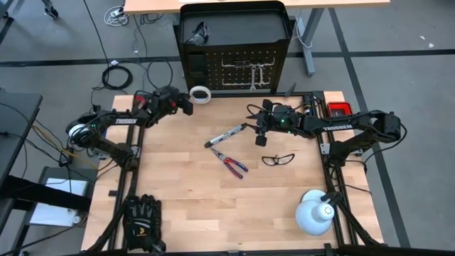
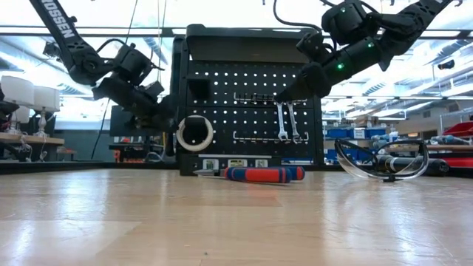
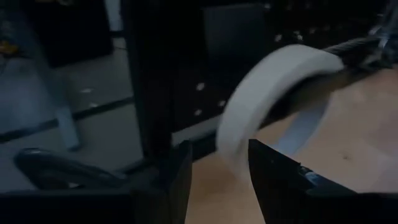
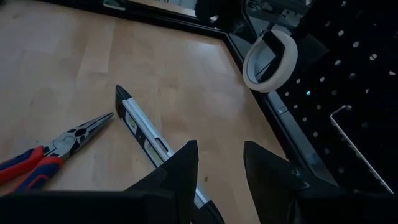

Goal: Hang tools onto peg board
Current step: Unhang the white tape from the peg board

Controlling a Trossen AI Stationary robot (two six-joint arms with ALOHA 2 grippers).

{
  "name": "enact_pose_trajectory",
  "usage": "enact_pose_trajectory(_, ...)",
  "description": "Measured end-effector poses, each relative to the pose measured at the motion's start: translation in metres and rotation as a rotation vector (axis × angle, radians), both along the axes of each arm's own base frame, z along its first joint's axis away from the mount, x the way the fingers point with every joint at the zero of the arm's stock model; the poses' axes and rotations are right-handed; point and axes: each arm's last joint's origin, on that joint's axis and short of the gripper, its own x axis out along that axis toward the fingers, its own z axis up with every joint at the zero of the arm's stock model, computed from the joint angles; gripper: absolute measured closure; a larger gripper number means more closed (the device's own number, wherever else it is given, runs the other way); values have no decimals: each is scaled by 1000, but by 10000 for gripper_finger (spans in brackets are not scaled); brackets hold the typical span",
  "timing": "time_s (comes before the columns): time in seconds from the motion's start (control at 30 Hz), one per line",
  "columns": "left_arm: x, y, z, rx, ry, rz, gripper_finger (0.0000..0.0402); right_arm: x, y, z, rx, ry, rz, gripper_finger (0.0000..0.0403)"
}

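The peg board point(image 1: 242, 67) serves as the reference: it stands upright at the far edge of the wooden surface point(image 1: 185, 192), with a black shelf on top.

Black gloves point(image 1: 142, 222) lie at the near left corner of the surface, well apart from the board.

The left tool point(image 1: 190, 102) sits raised off the surface, just in front of the board's left end. Its fingers point(image 3: 180, 171) pinch the white tape roll point(image 1: 201, 94), which is held on edge beside the board's left side; the low view shows the roll clear of the surface and level with the lower rows of holes.

Two silver wrenches point(image 2: 287, 122) hang side by side from hooks on the board, right of its centre.

In front of the board's middle, a slim level bar point(image 1: 226, 135) lies flat on the surface at an angle. Red-handled pliers point(image 1: 229, 162) lie just nearer than it, close beside it, whether touching cannot be told.

The right tool point(image 1: 260, 137) hovers in front of the board's right half, above the level bar's end. Its fingers point(image 4: 180, 168) stand spread with nothing between them, the bar visible below the gap.

Black-framed glasses point(image 1: 278, 158) rest on the surface near the right tool, further from the board.

A red box point(image 1: 338, 109) sits off the board's right end. A white dome lamp point(image 1: 316, 213) stands at the near right corner.
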Motion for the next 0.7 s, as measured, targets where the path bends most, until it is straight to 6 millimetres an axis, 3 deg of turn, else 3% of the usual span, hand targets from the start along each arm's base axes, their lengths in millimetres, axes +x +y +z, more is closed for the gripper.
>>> enact_pose_trajectory(0.13, 7, -6, 3, 59, 17, -55, 233, 0, -1, 0, -2, -3, -2, 263)
enact_pose_trajectory(0.43, 11, -9, 3, 82, 46, -55, 153, 0, -1, 1, -3, -7, -2, 263)
enact_pose_trajectory(0.7, 17, -6, -10, 55, 46, -42, 151, 1, -1, 3, -10, -31, -2, 263)
